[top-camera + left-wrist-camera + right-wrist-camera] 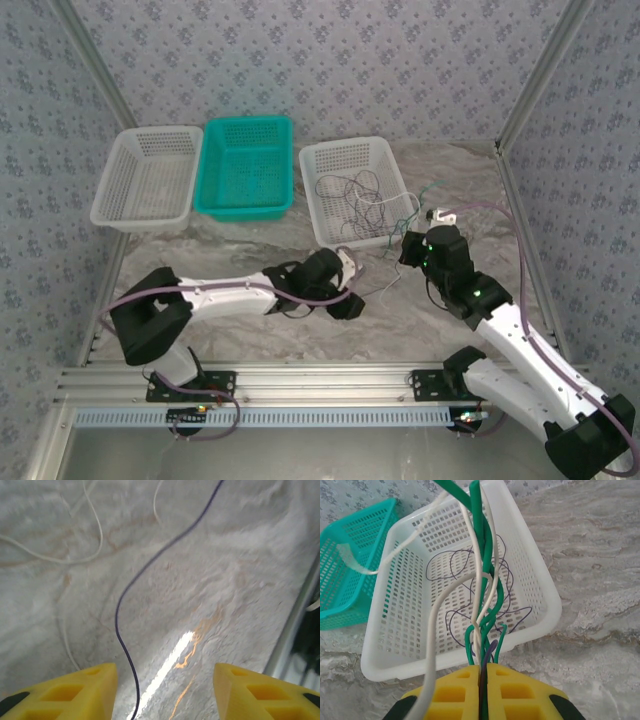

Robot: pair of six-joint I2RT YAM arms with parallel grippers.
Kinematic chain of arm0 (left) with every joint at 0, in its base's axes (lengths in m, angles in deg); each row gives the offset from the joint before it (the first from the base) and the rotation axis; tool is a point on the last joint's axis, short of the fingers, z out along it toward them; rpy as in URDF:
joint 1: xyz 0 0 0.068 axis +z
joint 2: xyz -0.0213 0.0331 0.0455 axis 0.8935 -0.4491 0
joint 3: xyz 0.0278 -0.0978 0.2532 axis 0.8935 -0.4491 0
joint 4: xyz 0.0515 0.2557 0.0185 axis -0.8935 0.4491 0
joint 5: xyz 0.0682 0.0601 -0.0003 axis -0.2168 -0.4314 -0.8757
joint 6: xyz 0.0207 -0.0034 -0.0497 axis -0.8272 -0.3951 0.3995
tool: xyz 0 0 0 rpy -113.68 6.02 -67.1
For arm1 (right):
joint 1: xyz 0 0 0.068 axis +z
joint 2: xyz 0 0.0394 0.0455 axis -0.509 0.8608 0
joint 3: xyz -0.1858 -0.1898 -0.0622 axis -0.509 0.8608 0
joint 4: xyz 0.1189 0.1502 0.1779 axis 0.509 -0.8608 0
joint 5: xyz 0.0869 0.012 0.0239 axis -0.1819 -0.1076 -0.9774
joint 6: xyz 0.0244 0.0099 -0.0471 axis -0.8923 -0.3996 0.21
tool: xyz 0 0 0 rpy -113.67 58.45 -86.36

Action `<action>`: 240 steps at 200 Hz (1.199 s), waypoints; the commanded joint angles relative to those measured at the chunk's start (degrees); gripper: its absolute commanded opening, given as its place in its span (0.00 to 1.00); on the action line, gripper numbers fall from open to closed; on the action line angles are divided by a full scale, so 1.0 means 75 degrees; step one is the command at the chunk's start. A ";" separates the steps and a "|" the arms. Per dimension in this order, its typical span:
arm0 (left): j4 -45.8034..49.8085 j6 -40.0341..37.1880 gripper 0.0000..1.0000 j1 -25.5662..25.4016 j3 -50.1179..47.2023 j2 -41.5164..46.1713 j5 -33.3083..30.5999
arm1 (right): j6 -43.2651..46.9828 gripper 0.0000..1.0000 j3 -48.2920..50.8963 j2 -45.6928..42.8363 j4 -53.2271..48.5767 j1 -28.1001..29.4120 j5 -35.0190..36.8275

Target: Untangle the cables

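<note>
While the right tool [483,677] has its yellow fingers [520,690] pressed together on a twisted bunch of cables [482,605], green and cream strands with one dark purple strand among them, the left tool [165,680] stands with its jaws well apart and nothing caught between them. A single dark purple wire [118,615] lies on the marbled desk [235,580] and runs in a loose curve through the gap between the left tool's fingers [75,690], touching neither. Cream wires [95,535] lie slack on the desk beyond it.

From the right tool the bunch extends slack and leads over the near rim of the white basket [385,667]. Inside that basket thin purple loops [465,575] rest loosely on the mesh floor. One cream strand arcs away to the left across the basket's rim. Seen from above, this basket stands at the right of a row of three; the teal basket [350,580] is just beside it in the middle, and the second white basket [112,190] touches the teal one on the far left. Both tools sit near the first basket's front edge, the left one low over the desk.
</note>
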 commanded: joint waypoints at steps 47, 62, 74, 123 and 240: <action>0.2196 -0.0909 0.56 -0.0781 0.1432 -0.1397 -0.2350 | -0.0385 0.00 -0.0153 -0.0144 -0.0293 -0.0231 0.0066; 0.2178 -0.0885 0.55 -0.0794 0.1388 -0.1547 -0.2402 | -0.0453 0.00 -0.0059 -0.0193 -0.0225 -0.0255 0.0032; 0.2190 -0.0914 0.51 -0.0810 0.1425 -0.1628 -0.2476 | -0.0529 0.00 0.0002 -0.0208 -0.0159 -0.0270 -0.0023; 0.1984 -0.0974 0.00 -0.0818 0.1376 -0.1391 -0.2648 | -0.0549 0.00 0.0059 -0.0228 -0.0197 -0.0355 -0.0020; 0.0639 -0.0758 0.00 0.1781 0.1144 0.4257 -0.0399 | -0.3404 0.37 0.2777 -0.0561 -0.0552 -0.1157 0.0067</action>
